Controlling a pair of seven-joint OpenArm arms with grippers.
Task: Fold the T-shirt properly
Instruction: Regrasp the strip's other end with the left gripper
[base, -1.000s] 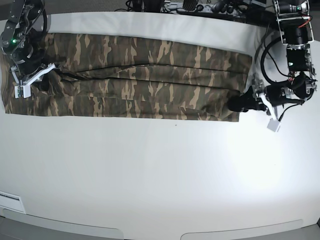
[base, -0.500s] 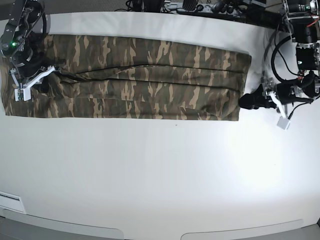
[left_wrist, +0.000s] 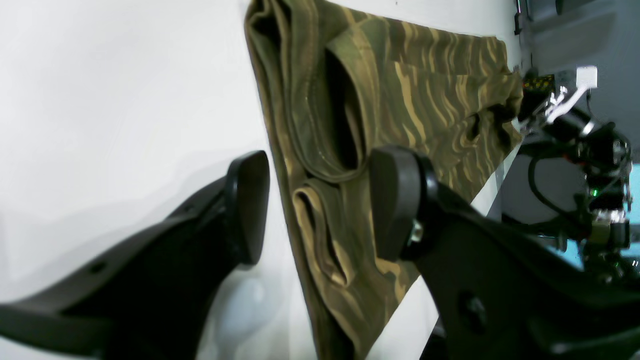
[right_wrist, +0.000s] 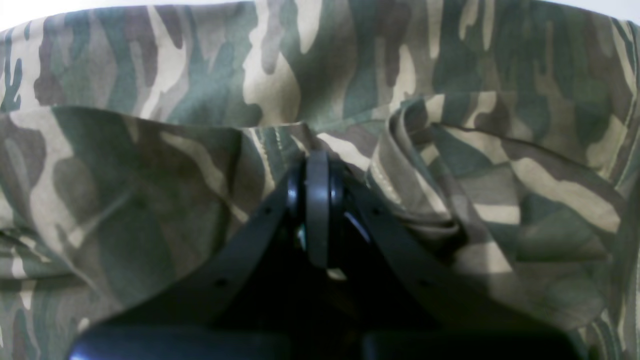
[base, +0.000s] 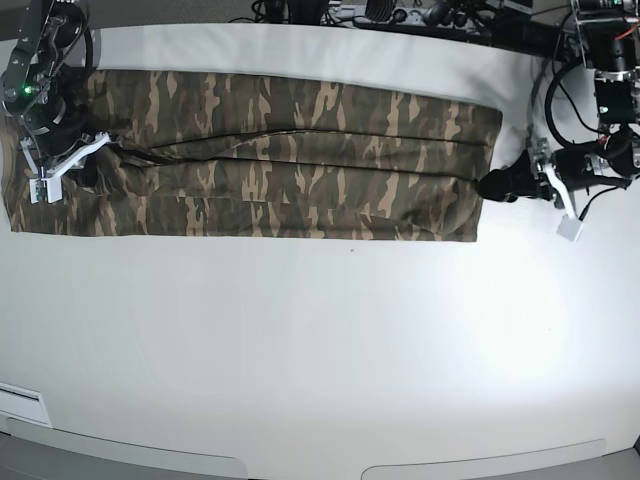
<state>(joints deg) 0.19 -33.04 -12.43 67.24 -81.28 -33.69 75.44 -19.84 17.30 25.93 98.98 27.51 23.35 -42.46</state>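
Note:
The camouflage T-shirt lies as a long folded band across the far part of the white table. My right gripper is at its left end, shut on a pinch of fabric; the right wrist view shows the closed fingertips buried in a fold of the shirt. My left gripper is open just off the shirt's right edge, holding nothing. In the left wrist view it frames the layered end of the shirt, which lies flat on the table.
Cables and equipment line the table's far edge. The right arm's body stands over the far left corner, the left arm's body at the far right. A white label sits at the front left.
My left gripper has drawn back from the shirt's right near corner to the right and a little farther away. The right gripper has stayed shut on the left end.

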